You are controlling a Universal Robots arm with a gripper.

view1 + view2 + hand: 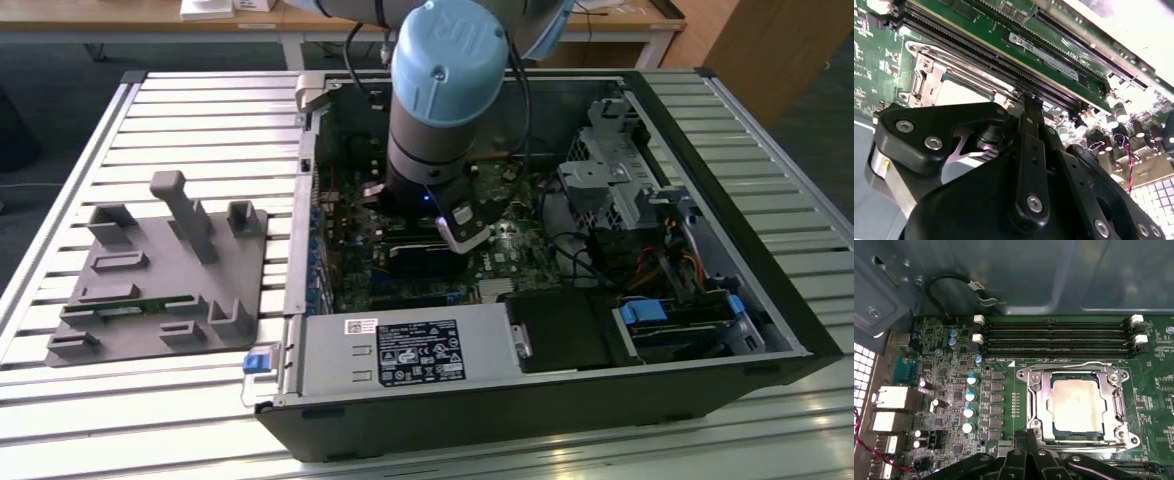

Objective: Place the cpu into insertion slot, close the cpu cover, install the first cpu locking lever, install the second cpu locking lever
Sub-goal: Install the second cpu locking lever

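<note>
Fingers [1026, 450] black, at socket edge | cpu [1077, 406] matte silver square

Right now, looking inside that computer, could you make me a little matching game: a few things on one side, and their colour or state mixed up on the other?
Things:
1. cpu
2. cpu cover
3. memory slots
4. gripper

Colour or state:
A. long, black, mostly empty
B. silvery frame, closed down around the chip
C. black, just beside the socket's edge
D. pale grey square, seated in the socket

Pairs: 1-D, 2-B, 3-A, 4-C
</note>
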